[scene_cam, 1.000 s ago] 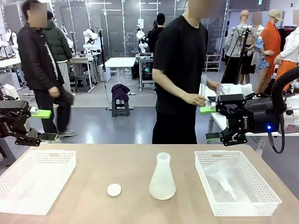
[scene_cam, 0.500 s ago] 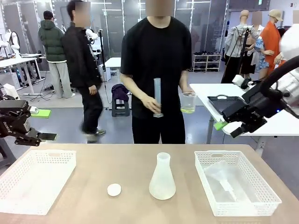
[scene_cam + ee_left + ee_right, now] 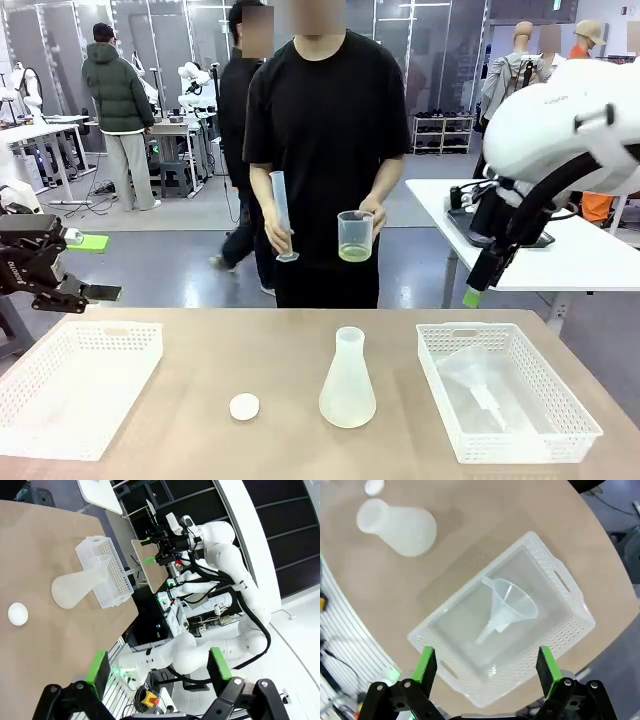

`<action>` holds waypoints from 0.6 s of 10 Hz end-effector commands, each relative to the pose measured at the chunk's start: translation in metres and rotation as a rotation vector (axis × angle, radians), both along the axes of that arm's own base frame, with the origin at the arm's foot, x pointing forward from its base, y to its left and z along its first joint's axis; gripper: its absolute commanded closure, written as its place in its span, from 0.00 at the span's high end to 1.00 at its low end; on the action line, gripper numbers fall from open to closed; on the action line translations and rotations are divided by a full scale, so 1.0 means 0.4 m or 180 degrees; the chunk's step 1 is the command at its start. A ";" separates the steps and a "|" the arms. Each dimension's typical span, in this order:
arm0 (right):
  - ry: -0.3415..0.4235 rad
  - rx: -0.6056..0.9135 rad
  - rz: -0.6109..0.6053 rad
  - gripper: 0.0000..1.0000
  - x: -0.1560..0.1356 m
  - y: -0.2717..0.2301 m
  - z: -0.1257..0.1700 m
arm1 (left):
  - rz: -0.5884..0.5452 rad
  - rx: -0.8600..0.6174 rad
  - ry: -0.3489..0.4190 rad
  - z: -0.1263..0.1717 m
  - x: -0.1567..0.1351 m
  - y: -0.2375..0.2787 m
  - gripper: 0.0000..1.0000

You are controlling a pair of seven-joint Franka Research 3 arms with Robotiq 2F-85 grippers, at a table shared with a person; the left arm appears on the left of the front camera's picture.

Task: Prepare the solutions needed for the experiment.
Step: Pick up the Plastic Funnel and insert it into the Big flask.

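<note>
"How are the grippers?"

"The left gripper [image 3: 95, 268] hangs wide open by the table's [image 3: 280, 340] left edge, holding nothing. The right gripper [image 3: 482, 662] is spread wide too, empty, above the right basket [image 3: 480, 329]."

"And the containers?"

"That basket holds a clear funnel [image 3: 507, 607]. The left basket [image 3: 100, 327] sits opposite, and a frosted flask [image 3: 347, 385] stands upright between them, with a white cap [image 3: 244, 406] near it. The person's one hand [image 3: 277, 237] grips a tall cylinder [image 3: 282, 210]. The other hand [image 3: 373, 212] holds a beaker [image 3: 354, 232] with the solution [image 3: 354, 252], a shallow yellow-green layer."
</note>
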State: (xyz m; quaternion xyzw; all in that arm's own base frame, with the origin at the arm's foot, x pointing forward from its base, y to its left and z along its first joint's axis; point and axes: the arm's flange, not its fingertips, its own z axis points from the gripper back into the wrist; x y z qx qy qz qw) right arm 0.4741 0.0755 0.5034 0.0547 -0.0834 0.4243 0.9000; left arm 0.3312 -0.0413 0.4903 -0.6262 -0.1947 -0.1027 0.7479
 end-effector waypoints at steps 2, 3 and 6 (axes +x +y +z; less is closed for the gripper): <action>0.0000 0.0000 0.0000 1.00 0.000 0.000 0.000 | -0.0011 -0.0081 -0.0049 0.007 0.004 -0.005 1.00; 0.0000 0.0000 0.0000 1.00 0.000 0.000 0.000 | -0.0011 -0.0081 -0.0049 0.007 0.004 -0.005 1.00; 0.0000 0.0000 0.0000 1.00 0.000 0.000 0.000 | -0.0011 -0.0081 -0.0049 0.007 0.004 -0.005 1.00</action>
